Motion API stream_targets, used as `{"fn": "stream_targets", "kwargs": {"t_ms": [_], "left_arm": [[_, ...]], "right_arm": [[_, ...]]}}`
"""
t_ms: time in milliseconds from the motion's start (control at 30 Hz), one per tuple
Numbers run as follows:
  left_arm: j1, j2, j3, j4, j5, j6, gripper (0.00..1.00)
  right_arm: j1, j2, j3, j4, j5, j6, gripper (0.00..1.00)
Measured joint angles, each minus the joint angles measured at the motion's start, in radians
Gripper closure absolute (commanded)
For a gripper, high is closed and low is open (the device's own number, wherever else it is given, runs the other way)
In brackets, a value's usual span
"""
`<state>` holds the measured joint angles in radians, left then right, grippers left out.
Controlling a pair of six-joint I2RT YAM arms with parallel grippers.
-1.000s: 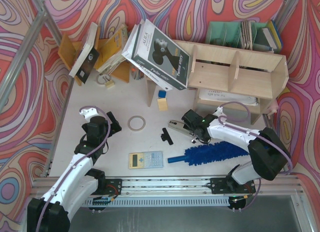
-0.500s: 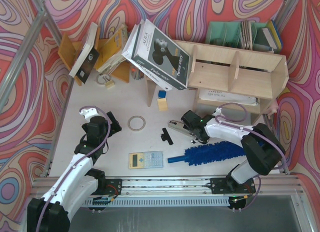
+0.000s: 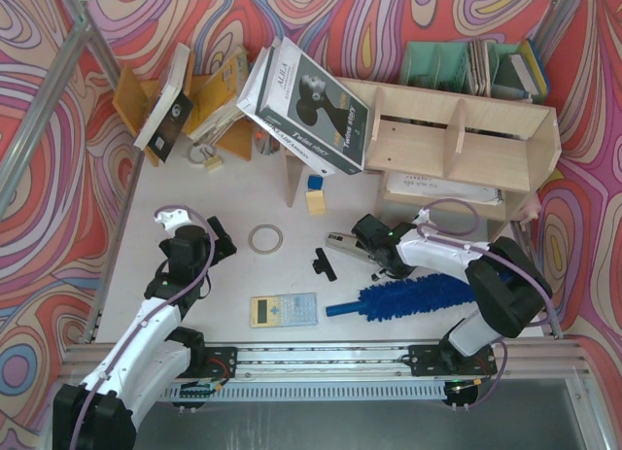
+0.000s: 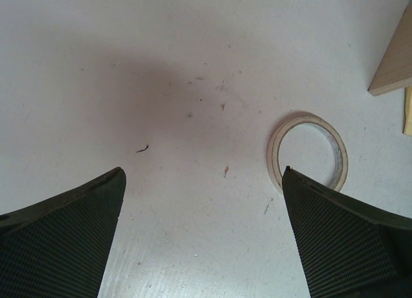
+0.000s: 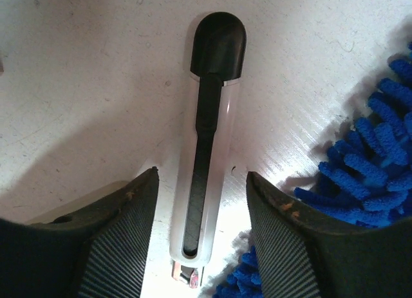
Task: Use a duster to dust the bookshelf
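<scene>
the fingers (image 5: 122, 246) of the right gripper (image 5: 201, 176) stand partly apart, low over the white table (image 5: 77, 66). they straddle a slim white-and-black tool (image 5: 209, 150) that lies lengthwise between them. a strip of bare table shows on either side of the tool, so the pads do not touch it and they hold nothing. just off the right-hand finger lie the fluffy blue fibres of the duster (image 5: 376, 176), flat on the table. seen from above, it stretches beside and behind these fingers, towards the arm's base, with its short handle pointing left. the bookshelf (image 3: 457, 144) stands beyond the fingers at the far side of the table, well apart from the duster. a big book (image 3: 311, 105) leans on its left end.

the fingers (image 4: 64, 240) of the left gripper (image 4: 203, 172) are spread wide, with only bare table between them. a tape ring (image 4: 308, 150) lies flat just ahead of the right-hand finger, its near edge beside that fingertip. whether they touch cannot be told.
</scene>
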<state>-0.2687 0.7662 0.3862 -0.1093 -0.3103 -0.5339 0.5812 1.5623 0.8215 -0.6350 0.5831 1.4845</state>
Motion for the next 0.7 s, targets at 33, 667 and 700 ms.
{"fn": "stream_targets", "kwargs": {"t_ms": [33,667,700], "left_arm": [[0.000,0.000,0.000,0.000,0.002,0.000,0.02],[-0.240,0.062,0.270,-0.031,0.051,-0.037,0.02],[-0.264,0.071,0.278,-0.034,0.047,-0.036,0.02]], "right_arm": [[0.000,-0.003,0.000,0.000,0.000,-0.005,0.41],[0.088,-0.328,0.010,-0.126,0.030,-0.075,0.22],[0.100,-0.340,0.011,-0.152,0.030,-0.060,0.22]]}}
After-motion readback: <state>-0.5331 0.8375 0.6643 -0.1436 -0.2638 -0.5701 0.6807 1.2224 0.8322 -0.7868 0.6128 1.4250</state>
